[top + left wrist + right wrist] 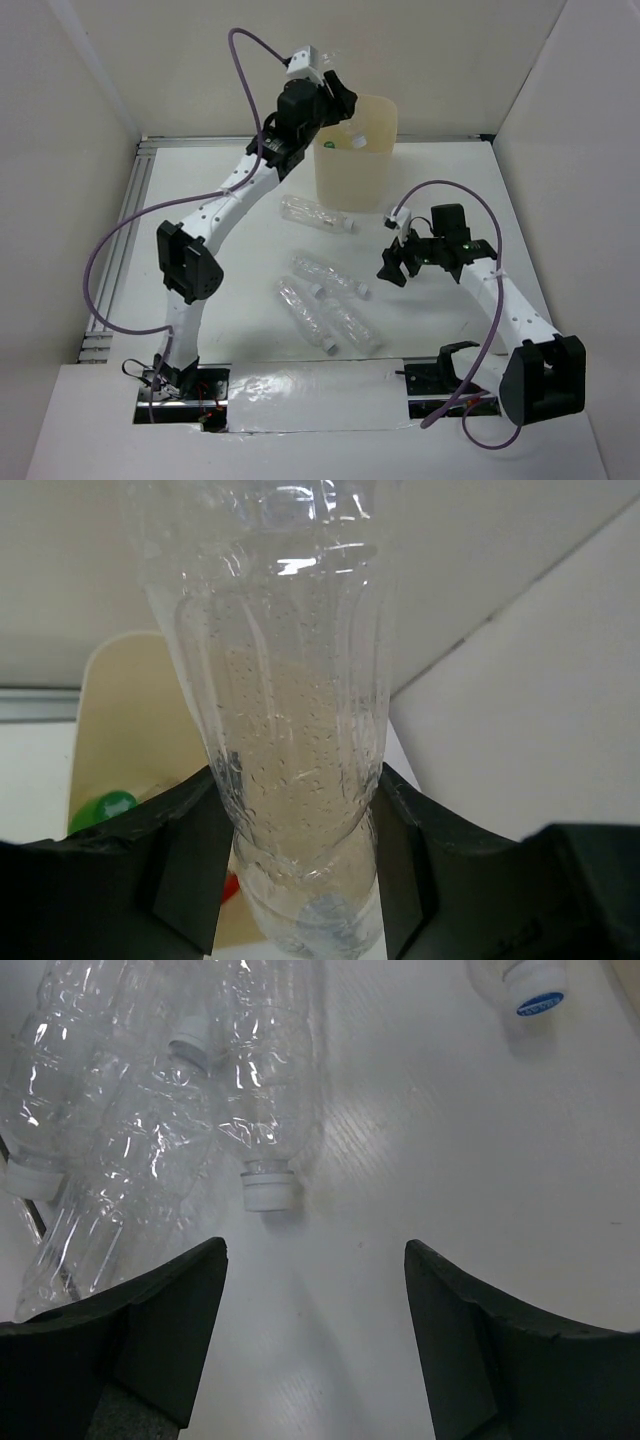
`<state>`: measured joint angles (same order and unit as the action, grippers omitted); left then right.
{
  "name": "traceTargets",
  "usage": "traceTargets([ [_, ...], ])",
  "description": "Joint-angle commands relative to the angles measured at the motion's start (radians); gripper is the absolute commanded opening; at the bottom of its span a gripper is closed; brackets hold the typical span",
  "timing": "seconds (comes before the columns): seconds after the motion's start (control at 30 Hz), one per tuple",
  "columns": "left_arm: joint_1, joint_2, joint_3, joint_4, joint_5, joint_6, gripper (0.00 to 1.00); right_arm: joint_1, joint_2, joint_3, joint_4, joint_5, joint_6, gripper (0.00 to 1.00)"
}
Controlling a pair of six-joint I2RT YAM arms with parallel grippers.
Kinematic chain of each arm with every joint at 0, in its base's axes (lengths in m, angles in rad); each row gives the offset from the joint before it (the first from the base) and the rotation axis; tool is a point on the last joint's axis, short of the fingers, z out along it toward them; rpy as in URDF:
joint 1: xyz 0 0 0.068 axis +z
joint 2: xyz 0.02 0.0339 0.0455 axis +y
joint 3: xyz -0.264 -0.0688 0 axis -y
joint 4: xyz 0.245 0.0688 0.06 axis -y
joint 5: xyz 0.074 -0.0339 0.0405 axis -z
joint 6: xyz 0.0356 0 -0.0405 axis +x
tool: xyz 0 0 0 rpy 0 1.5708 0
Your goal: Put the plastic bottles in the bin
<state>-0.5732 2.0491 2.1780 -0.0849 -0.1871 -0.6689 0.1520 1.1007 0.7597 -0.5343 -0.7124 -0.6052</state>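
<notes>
My left tool [335, 95] grips a clear bottle [290, 730] over the far bin [358, 170], seemingly close to its rim, so releasing here could bounce it out onto the table [450, 200], while my right tool [315, 1290] hangs open and empty above the loose bottles [325, 300] nearer me.
</notes>
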Motion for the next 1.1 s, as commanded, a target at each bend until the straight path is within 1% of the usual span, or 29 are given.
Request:
traceTargets([
  [0.0, -0.014, 0.074, 0.103, 0.094, -0.239, 0.081, 0.22, 0.052, 0.017, -0.014, 0.094, 0.010, 0.024, 0.79],
  [0.07, -0.037, 0.104, 0.130, 0.103, -0.320, 0.145, 0.36, 0.092, 0.051, -0.014, 0.126, 0.010, 0.054, 0.86],
  [0.13, -0.046, 0.147, 0.160, 0.103, -0.336, 0.181, 0.65, 0.127, 0.079, -0.014, 0.172, 0.010, 0.085, 0.87],
  [0.17, -0.047, 0.161, 0.179, 0.076, -0.336, 0.190, 0.79, 0.144, 0.108, -0.014, 0.198, 0.033, 0.135, 0.87],
  [0.2, -0.047, 0.170, 0.213, 0.060, -0.336, 0.190, 0.80, 0.179, 0.123, -0.014, 0.227, 0.054, 0.165, 0.87],
  [0.23, -0.047, 0.171, 0.213, 0.051, -0.336, 0.199, 0.81, 0.193, 0.142, -0.005, 0.281, 0.068, 0.188, 0.87],
  [0.27, -0.047, 0.152, 0.203, 0.051, -0.327, 0.200, 0.89, 0.207, 0.160, -0.005, 0.305, 0.082, 0.206, 0.87],
  [0.3, -0.047, 0.131, 0.147, 0.074, -0.327, 0.200, 0.89, 0.237, 0.201, -0.005, 0.327, 0.108, 0.223, 0.87],
  [0.33, -0.047, 0.103, 0.110, 0.091, -0.327, 0.212, 1.00, 0.254, 0.221, 0.009, 0.355, 0.117, 0.232, 0.87],
  [0.47, -0.047, -0.041, -0.049, 0.117, -0.327, 0.221, 1.00, 0.328, 0.320, 0.056, 0.404, 0.178, 0.242, 0.92],
  [0.5, -0.047, -0.111, -0.082, 0.117, -0.327, 0.221, 1.00, 0.340, 0.361, 0.067, 0.418, 0.214, 0.267, 0.92],
  [0.53, -0.047, -0.153, -0.166, 0.117, -0.327, 0.232, 1.00, 0.359, 0.382, 0.091, 0.440, 0.232, 0.277, 0.94],
  [0.6, -0.060, -0.243, -0.260, 0.126, -0.357, 0.255, 1.00, 0.368, 0.434, 0.124, 0.454, 0.283, 0.307, 0.96],
  [0.63, -0.074, -0.338, -0.356, 0.111, -0.367, 0.268, 1.00, 0.380, 0.494, 0.145, 0.454, 0.292, 0.308, 0.96],
  [0.7, -0.088, -0.439, -0.461, 0.076, -0.379, 0.269, 1.00, 0.403, 0.553, 0.203, 0.454, 0.329, 0.317, 0.96],
  [0.73, -0.102, -0.490, -0.572, 0.021, -0.388, 0.256, 1.00, 0.423, 0.600, 0.220, 0.442, 0.341, 0.305, 0.95],
  [0.77, -0.102, -0.594, -0.634, -0.014, -0.402, 0.237, 1.00, 0.434, 0.619, 0.230, 0.442, 0.355, 0.305, 0.93],
  [0.83, -0.129, -0.702, -0.760, -0.085, -0.414, 0.160, 1.00, 0.446, 0.646, 0.244, 0.442, 0.366, 0.305, 0.85],
  [0.87, -0.139, -0.754, -0.897, -0.152, -0.423, 0.061, 1.00, 0.472, 0.660, 0.244, 0.442, 0.357, 0.291, 0.81],
  [0.9, -0.139, -0.856, -0.967, -0.185, -0.423, 0.007, 1.00, 0.481, 0.660, 0.244, 0.442, 0.357, 0.280, 0.78],
  [0.93, -0.170, -0.904, -1.095, -0.217, -0.423, -0.111, 1.00, 0.495, 0.660, 0.244, 0.433, 0.357, 0.269, 0.73],
  [0.97, -0.183, -0.947, -1.156, -0.280, -0.423, -0.171, 1.00, 0.495, 0.660, 0.244, 0.424, 0.343, 0.269, 0.60],
  [1.0, -0.198, -1.022, -1.211, -0.309, -0.414, -0.231, 1.00, 0.495, 0.660, 0.256, 0.412, 0.332, 0.257, 0.52],
  [1.03, -0.230, -1.050, -1.260, -0.340, -0.414, -0.351, 1.00, 0.495, 0.660, 0.268, 0.395, 0.308, 0.233, 0.40],
  [1.07, -0.244, -1.075, -1.341, -0.367, -0.402, -0.412, 1.00, 0.495, 0.644, 0.283, 0.375, 0.288, 0.223, 0.33],
])
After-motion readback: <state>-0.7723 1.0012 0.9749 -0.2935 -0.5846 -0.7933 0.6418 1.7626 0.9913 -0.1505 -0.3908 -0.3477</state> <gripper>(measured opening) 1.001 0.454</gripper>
